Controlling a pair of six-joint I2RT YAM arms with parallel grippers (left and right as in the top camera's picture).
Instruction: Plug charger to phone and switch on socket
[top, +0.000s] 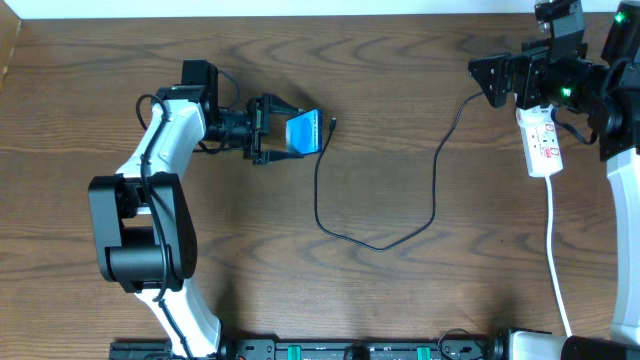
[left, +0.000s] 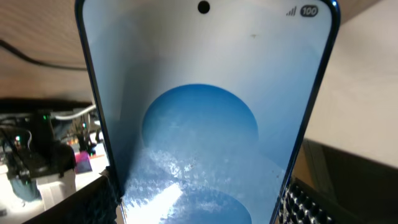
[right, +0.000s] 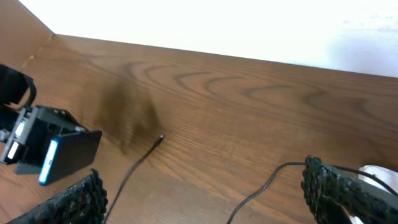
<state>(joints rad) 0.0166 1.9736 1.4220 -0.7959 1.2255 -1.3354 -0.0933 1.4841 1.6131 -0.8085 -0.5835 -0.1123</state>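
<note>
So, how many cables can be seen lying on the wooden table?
2. A long thin black cable loops from beside the blue-screened smartphone towards the narrow white power strip; a thicker white cord runs from that strip to the near edge. Others may be hidden.

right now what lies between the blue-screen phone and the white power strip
Overhead view: only the thin black charger cable looping across the brown wooden table.

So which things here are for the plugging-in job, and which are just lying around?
For the job: blue-screened smartphone with black frame, in the left gripper; long thin black cable; narrow white power strip with red marks.
Just there: brown wooden table; black gear along its near edge.
</note>
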